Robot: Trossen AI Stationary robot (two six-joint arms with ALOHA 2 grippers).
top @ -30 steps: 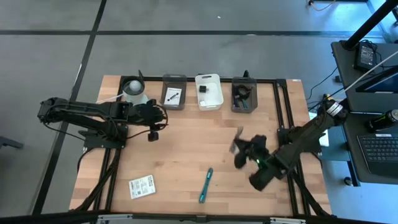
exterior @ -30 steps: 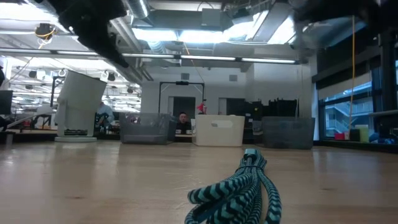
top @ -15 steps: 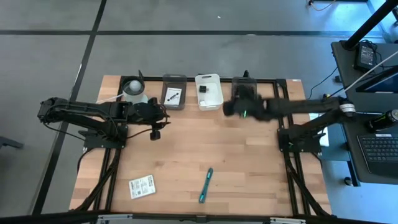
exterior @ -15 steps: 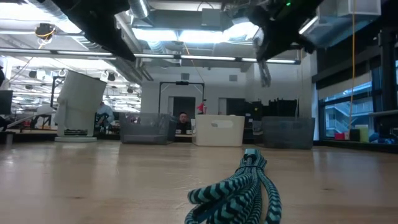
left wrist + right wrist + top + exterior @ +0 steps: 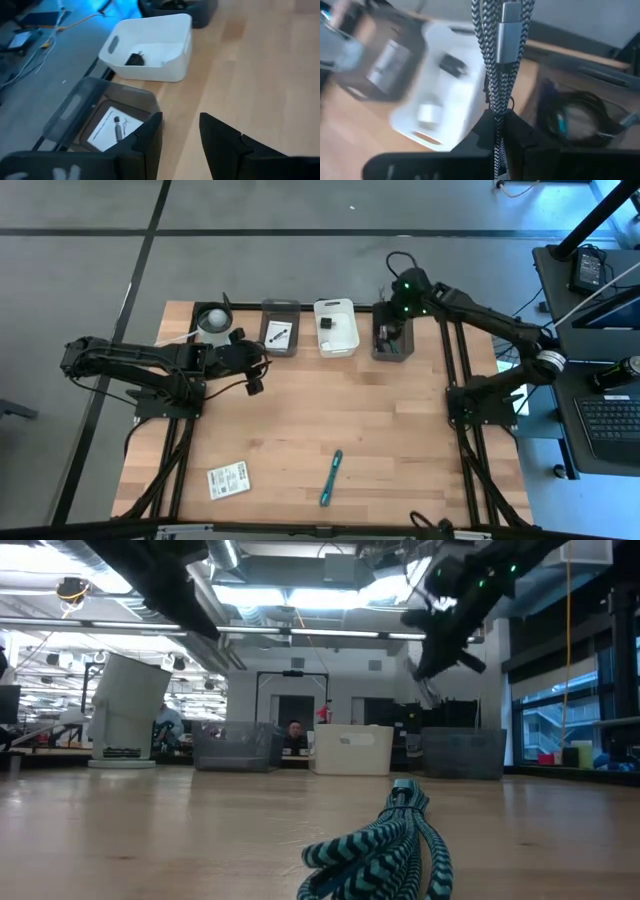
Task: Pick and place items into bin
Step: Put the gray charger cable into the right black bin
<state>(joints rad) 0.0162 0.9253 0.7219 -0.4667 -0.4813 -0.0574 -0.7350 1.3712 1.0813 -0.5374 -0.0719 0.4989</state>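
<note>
My right gripper [image 5: 398,298] is high over the far edge, above the right grey bin [image 5: 392,345], and is shut on a black-and-white braided cable [image 5: 499,65] with a silver plug [image 5: 510,27]. My left gripper [image 5: 181,131] is open and hovers by the left grey bin [image 5: 85,107], which holds a printed card [image 5: 111,127]. The white bin [image 5: 336,326] holds a small black cube [image 5: 134,59]. A teal braided cable [image 5: 385,845] and a white printed card [image 5: 229,480] lie flat on the table near its near edge. My right gripper pinches the bundled cable between its two fingers, several strands together [image 5: 496,116]. The fingers come from above, slanting down. The bundle runs on past the fingertips to its plug end and is lifted clear, above the bins.
A white cup with a ball [image 5: 215,323] stands at the far left of the bin row. The right grey bin holds dark coiled cables [image 5: 580,117]. Bare wood lies between the bins and the two things near the near edge.
My right arm has swung from the table's near right side up and across to the far edge, carrying the braided cable, and now hangs over the right grey bin. My left gripper has edged slightly toward the far edge.
</note>
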